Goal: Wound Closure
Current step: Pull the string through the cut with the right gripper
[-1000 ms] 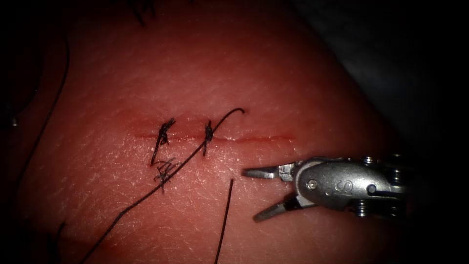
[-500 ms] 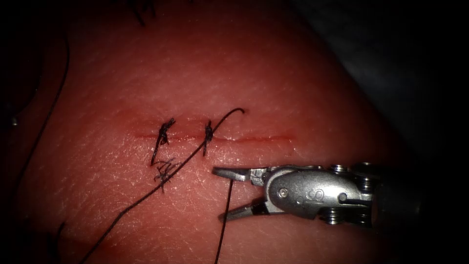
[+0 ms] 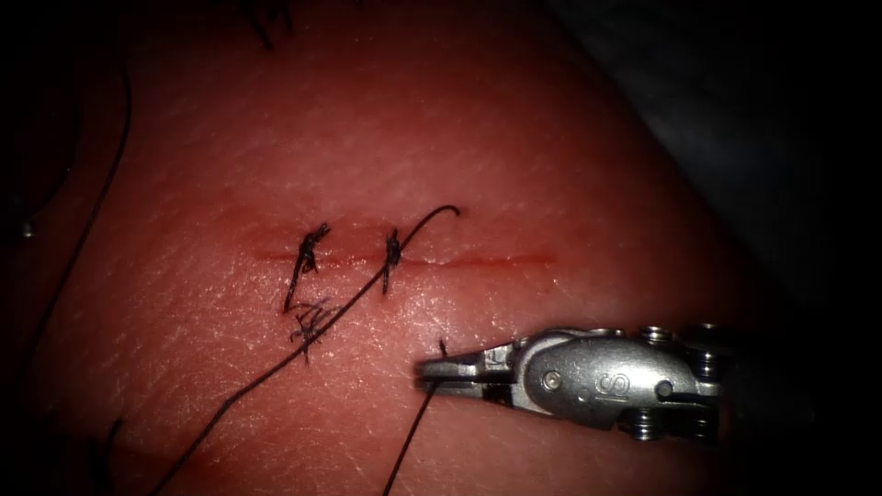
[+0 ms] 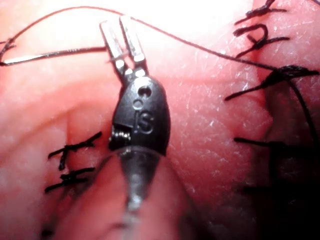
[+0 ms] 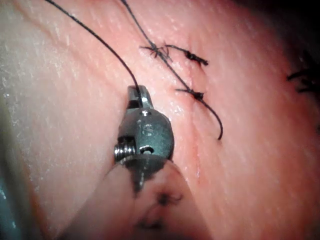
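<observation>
Right hand [image 3: 427, 372] is clamped shut on the thread [image 3: 404, 441], gripping close to its free end. A short stub pokes out just past the tip, and the rest trails away from the tip across the tissue [image 3: 459, 138]. The right wrist view shows the same: right hand [image 5: 136, 91] closed, with thread entering at the tip.

Left hand [image 4: 116, 22] sits low over the tissue, and I can't tell whether it grips anything. A thin glinting sliver [image 4: 55, 54], likely the needle, lies along the surface and runs up to the side of this hand's tip. Can't tell whether its far end is in the tissue.

The cut [image 3: 478, 261] lies beyond the right hand, near it but not touching. Two knotted stitches [image 3: 392, 248] cross the cut ahead of the right hand's tip. A long strand [image 3: 276, 367] runs over the nearer stitch, and its end curls just past the cut. Cut thread ends [image 3: 310, 321] sit further out from the tip, beside the far stitch.
</observation>
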`<move>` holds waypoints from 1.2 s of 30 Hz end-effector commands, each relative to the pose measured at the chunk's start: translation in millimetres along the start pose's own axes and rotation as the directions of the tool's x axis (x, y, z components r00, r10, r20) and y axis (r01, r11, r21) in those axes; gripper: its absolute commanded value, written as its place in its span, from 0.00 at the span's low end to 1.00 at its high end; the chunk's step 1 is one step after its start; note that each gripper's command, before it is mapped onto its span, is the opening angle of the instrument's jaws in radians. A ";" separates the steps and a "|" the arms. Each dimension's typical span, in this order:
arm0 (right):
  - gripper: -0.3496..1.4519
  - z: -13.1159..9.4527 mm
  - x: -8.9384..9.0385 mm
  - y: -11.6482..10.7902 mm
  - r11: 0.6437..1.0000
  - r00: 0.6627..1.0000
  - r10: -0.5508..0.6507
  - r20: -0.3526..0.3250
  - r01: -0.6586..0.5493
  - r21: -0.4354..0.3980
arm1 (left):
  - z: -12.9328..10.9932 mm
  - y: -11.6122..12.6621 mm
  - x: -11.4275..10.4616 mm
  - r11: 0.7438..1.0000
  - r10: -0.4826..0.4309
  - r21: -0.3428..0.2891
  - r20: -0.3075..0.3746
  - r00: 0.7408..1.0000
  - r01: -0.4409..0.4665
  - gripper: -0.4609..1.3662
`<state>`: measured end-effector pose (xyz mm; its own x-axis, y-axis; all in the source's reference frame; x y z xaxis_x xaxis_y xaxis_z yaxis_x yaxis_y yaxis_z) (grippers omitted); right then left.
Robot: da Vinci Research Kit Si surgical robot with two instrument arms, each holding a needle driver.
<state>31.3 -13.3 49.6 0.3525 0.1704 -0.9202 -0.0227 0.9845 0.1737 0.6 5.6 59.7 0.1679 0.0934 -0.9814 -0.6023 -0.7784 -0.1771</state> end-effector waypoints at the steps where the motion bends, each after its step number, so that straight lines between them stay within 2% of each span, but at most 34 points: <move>1: 0.00 0.0 0.2 -0.3 1.000 1.000 0.023 0.011 -0.023 0.008 | 0.0 0.1 0.0 1.000 -0.003 -0.007 -0.001 1.000 0.003 0.06; 7: 0.00 0.0 1.0 -2.5 0.992 0.992 0.118 0.049 -0.120 0.046 | 0.0 0.2 0.0 1.000 -0.003 -0.006 -0.001 1.000 0.003 0.06; 12: 0.00 0.4 1.4 -4.6 0.952 0.955 0.281 0.093 -0.289 0.097 | 0.1 0.3 -0.1 1.000 -0.008 -0.008 0.000 1.000 0.008 0.06; 15: 0.00 0.5 1.6 -7.6 0.921 0.925 0.349 0.151 -0.368 0.129 | 0.1 0.4 -0.1 1.000 -0.009 -0.009 0.000 1.000 0.009 0.06; 20: 0.00 -0.2 3.1 -12.4 0.914 0.928 0.334 0.167 -0.362 0.181 | 0.2 0.3 -0.2 1.000 -0.009 -0.009 -0.001 1.000 0.009 0.06; 22: 0.00 -0.3 3.6 -13.4 0.913 0.928 0.329 0.174 -0.360 0.190 | 0.1 0.3 -0.2 1.000 -0.009 -0.009 -0.001 1.000 0.009 0.06; 25: 0.00 -0.3 4.9 -16.2 0.911 0.933 0.312 0.178 -0.347 0.225 | 0.1 0.3 -0.3 1.000 -0.009 -0.010 -0.001 1.000 0.009 0.06; 30: 0.00 0.8 8.6 -22.2 0.899 0.945 0.274 0.181 -0.318 0.301 | 0.2 0.2 -0.4 1.000 -0.009 -0.012 0.000 1.000 0.009 0.06; 36: 0.00 2.3 12.2 -26.5 0.892 0.953 0.247 0.178 -0.295 0.343 | 0.2 0.2 -0.5 1.000 -0.015 -0.013 0.000 1.000 0.015 0.06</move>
<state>38.6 -37.7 34.2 0.4956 0.3979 -0.7720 0.1987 0.8133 0.5468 0.2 5.6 60.1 0.1766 0.1048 -0.9787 -0.5968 -0.7793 -0.1911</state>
